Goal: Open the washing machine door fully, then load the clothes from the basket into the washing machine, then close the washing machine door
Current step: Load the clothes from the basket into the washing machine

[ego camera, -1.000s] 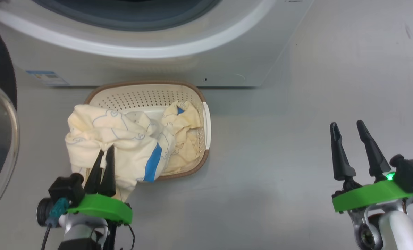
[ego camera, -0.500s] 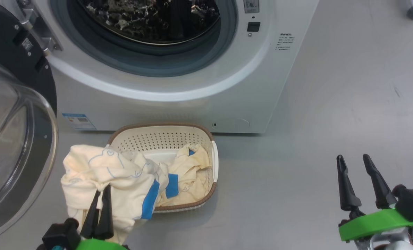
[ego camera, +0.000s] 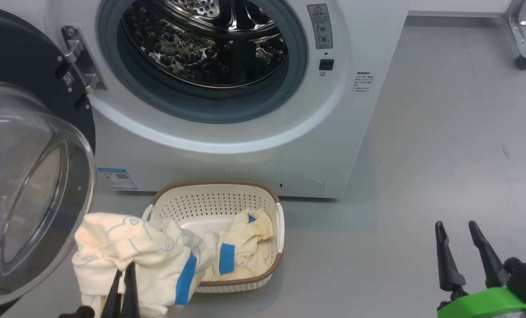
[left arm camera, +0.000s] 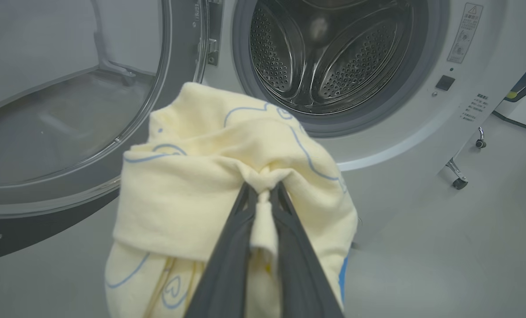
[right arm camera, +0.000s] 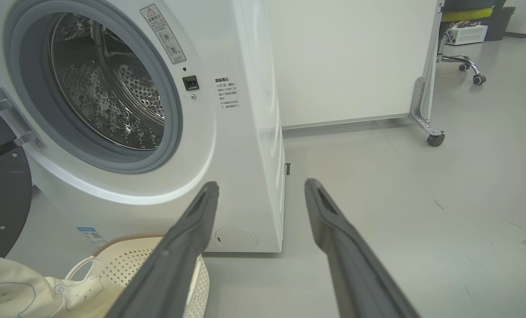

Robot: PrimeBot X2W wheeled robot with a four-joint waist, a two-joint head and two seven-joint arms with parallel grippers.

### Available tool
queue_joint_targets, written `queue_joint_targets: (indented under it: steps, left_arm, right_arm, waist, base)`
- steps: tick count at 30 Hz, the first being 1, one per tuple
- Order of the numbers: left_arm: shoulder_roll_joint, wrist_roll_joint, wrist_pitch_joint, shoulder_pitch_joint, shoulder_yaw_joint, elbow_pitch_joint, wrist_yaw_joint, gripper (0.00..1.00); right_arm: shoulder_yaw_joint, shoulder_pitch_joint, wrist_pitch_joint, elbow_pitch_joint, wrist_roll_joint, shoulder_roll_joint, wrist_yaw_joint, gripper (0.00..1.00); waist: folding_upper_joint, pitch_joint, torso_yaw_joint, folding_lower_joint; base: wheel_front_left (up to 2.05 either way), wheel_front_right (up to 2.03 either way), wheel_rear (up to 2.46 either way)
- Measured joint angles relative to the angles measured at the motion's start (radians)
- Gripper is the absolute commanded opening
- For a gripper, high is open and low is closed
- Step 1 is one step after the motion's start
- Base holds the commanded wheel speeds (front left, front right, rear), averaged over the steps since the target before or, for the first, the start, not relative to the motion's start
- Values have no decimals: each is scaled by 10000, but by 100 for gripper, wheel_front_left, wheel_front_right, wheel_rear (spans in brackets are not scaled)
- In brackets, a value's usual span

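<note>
Clothes (ego camera: 130, 251) hang bunched at 7 o'clock, clamped between the closed fingers of the left gripper (ego camera: 122, 287) at the 9 o'clock side of the basket (ego camera: 214, 184), ready for transfer into the washing machine (ego camera: 356, 132) at 12 o'clock. At 5 o'clock the right gripper (ego camera: 455, 225) stands spread and empty.

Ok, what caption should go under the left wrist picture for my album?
Left gripper pinching cream clothes in front of the open washing machine.

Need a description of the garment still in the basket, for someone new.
Find the white washing machine; the perforated basket sits on the floor before it. The cream garment crumpled in its right end is it, unlike the bunched garment pinched in the left gripper.
</note>
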Motion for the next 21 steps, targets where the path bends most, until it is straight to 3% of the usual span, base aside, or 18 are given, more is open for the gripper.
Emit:
queue_joint_targets:
  steps: [15, 21]
  left_arm:
    - [4, 217, 0, 64, 0, -349, -109, 0]
    - [0, 709, 0, -1084, -274, -278, -368, 0]
  right_arm:
    - [-8, 80, 0, -121, -276, 0, 0, 100]
    - [119, 28, 0, -117, -276, 10, 0, 100]
  waist:
    - [0, -2, 20, 0]
    - [0, 428, -112, 1]
  base:
    - [0, 0, 0]
    - [0, 0, 0]
